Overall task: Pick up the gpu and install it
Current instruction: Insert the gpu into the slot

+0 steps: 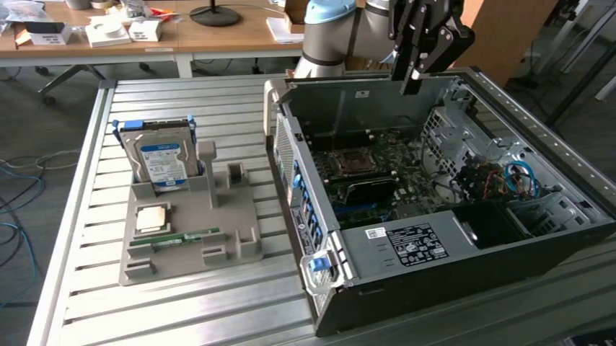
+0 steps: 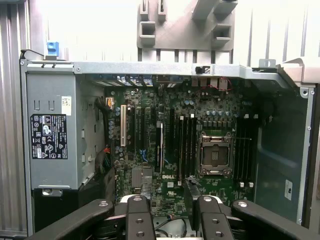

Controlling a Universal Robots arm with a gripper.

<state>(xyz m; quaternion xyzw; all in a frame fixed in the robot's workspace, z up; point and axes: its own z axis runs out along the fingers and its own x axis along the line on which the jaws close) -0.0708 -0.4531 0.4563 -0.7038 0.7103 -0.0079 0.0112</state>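
Gripper (image 2: 172, 207) is hovering over the open computer case (image 1: 433, 292), with its fingers (image 2: 137, 217) standing fairly wide and gripping nothing. The gpu (image 2: 159, 147) appears to be standing edge-on in a motherboard slot beyond the fingertips, slightly off the middle of their gap. Risk: the card may be sitting half-seated, and an off-centre push would be tilting it toward the memory slots (image 2: 187, 142). The case's far wall (image 1: 376, 94) is running close beside the fingers, and open room is lying above them.

My arm (image 1: 327, 32) rises upright, wrist bent over. My tool (image 1: 425, 72) hangs from it, pointing down. Its two fingers (image 2: 137, 215) stand apart, with a plain gap between them.
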